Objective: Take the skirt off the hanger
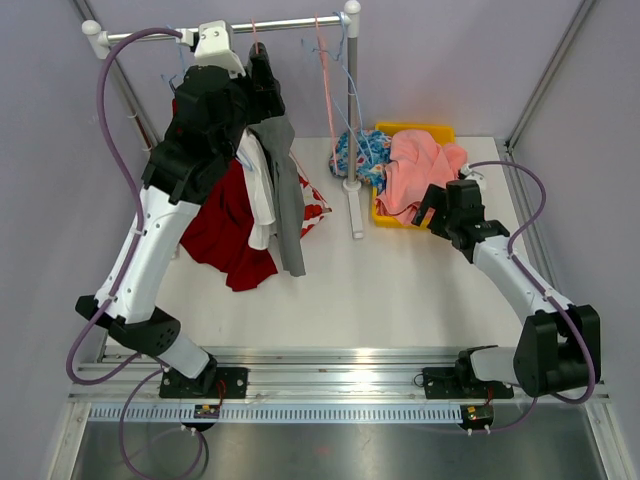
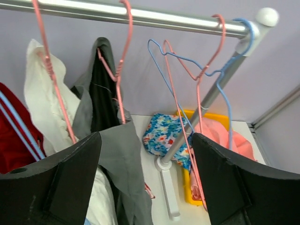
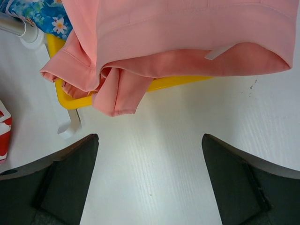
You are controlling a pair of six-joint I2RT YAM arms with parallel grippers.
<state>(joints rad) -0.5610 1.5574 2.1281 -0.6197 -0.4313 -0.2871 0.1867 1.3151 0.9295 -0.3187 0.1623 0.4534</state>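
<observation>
the grey skirt [image 1: 288,200] is hanging in soft folds from a thin pink wire hanger [image 2: 119,70] on the shiny metal rail [image 2: 164,18], just beside the left hand [image 2: 146,143], whose fingers are standing apart, gripping nothing. only the right wrist view is showing the white surface's [image 3: 154,183] fine ribbing, with the right hand [image 3: 150,140] hovering spread open near a yellow plastic bin [image 3: 70,101] draped with pink cloth [image 3: 187,28].

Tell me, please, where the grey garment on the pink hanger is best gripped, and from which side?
Probably its upper fold, just below the pink hanger, where the grey garment bunches into a narrow strip that the open jaws of the left gripper could span. Come from its right, toward the stand pole: the white garment crowds its left.
</observation>
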